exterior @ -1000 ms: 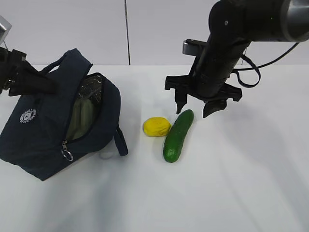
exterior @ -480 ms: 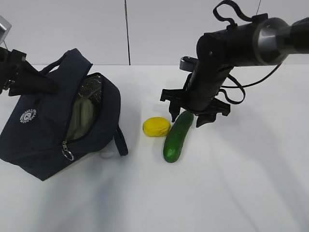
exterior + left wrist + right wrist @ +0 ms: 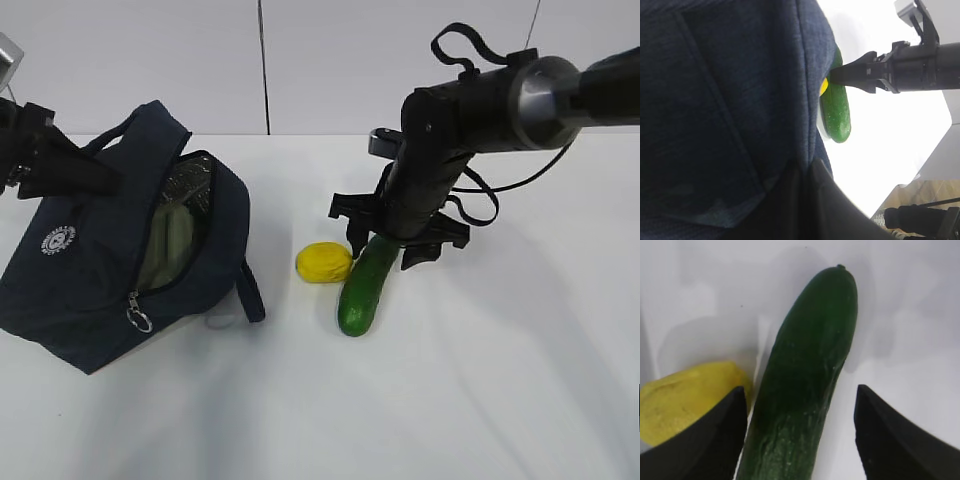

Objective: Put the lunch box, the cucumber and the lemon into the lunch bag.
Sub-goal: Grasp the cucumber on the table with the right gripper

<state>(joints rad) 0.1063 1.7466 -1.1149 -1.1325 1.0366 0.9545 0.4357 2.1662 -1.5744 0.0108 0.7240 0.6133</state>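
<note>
Two items remain on the white table: the cucumber and the lemon, lying just beside each other to the right of the lunch bag. The lunch bag sits tilted with its zipped top open toward the fruit, a pale green shape visible inside that is probably the lid of the lunch box, which would mean the first item is already stowed. The left gripper reaches the bag's upper rear edge at the handle; its jaws are clenched, apparently pinching the fabric to hold the mouth open and the bag steady, though the wrist view is filled by dark cloth and does not show the contact itself. The right gripper is lowered over the far end of the cucumber with its jaws spread wide, one finger between lemon and cucumber, the other on the cucumber's opposite side. Neither finger clearly presses the skin, so nothing is grasped yet; the straddling placement suits closing across the cucumber's width without catching the lemon.
</note>
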